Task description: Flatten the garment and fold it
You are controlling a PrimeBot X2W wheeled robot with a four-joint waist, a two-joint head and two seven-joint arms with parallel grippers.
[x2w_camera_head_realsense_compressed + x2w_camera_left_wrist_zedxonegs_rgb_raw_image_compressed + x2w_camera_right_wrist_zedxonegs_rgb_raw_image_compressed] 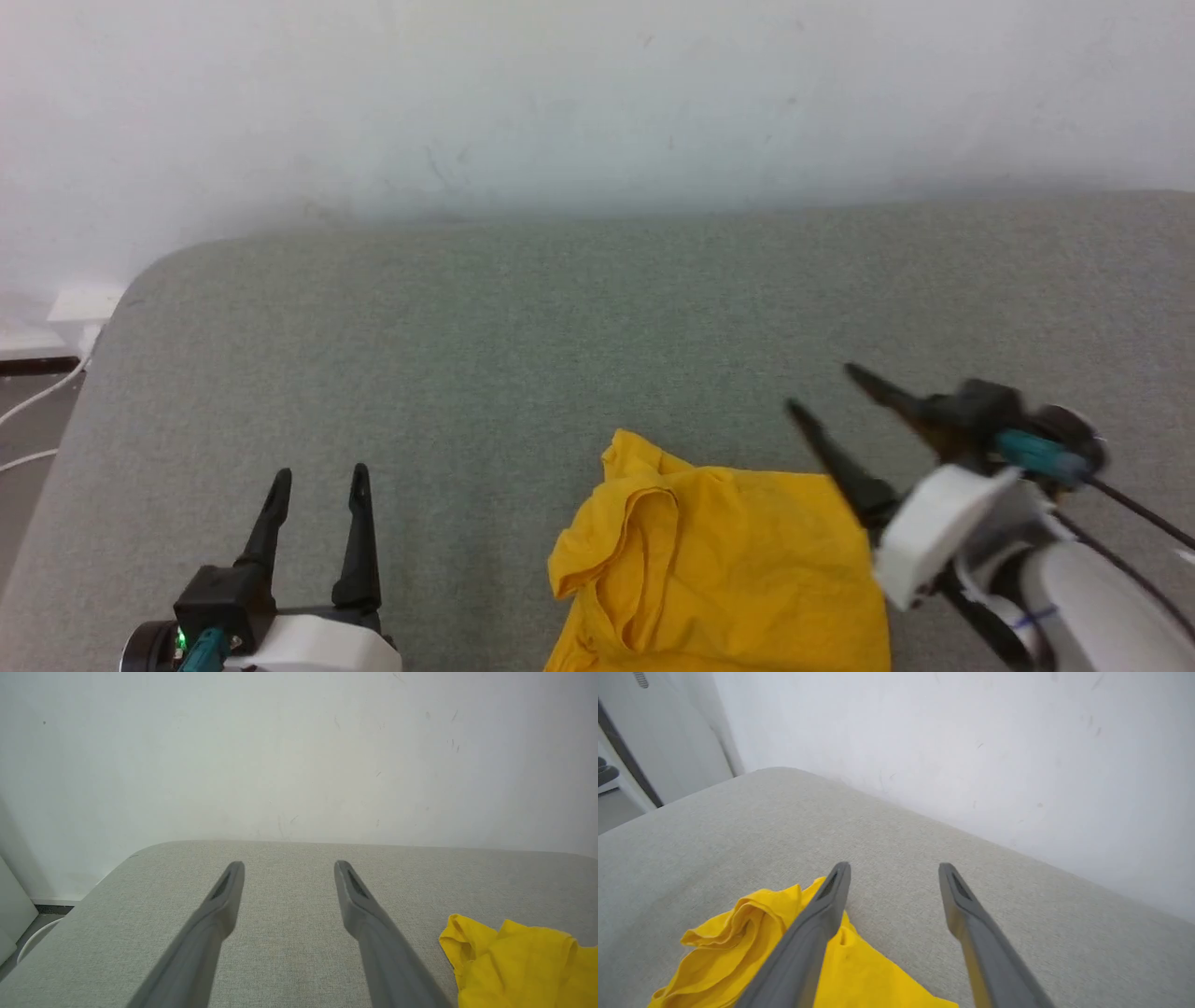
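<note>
The garment [719, 569] is a bright yellow cloth lying rumpled on the grey padded surface at the bottom centre of the head view, its left side bunched into folds; its print is hidden. In the left wrist view the garment [523, 961] shows at the lower right. My right gripper [817, 387] hangs open high above the cloth's far right corner, fingers apart with nothing between them; its wrist view has the garment [738, 947] under the left finger. My left gripper [319, 474] stands open over bare surface, well to the left of the cloth.
The grey padded surface [560, 327] has a rounded far-left corner and ends at a white wall [597, 103]. White cables [37, 401] and a wall socket lie on the floor beyond the left edge. A pale panel [668, 732] stands left in the right wrist view.
</note>
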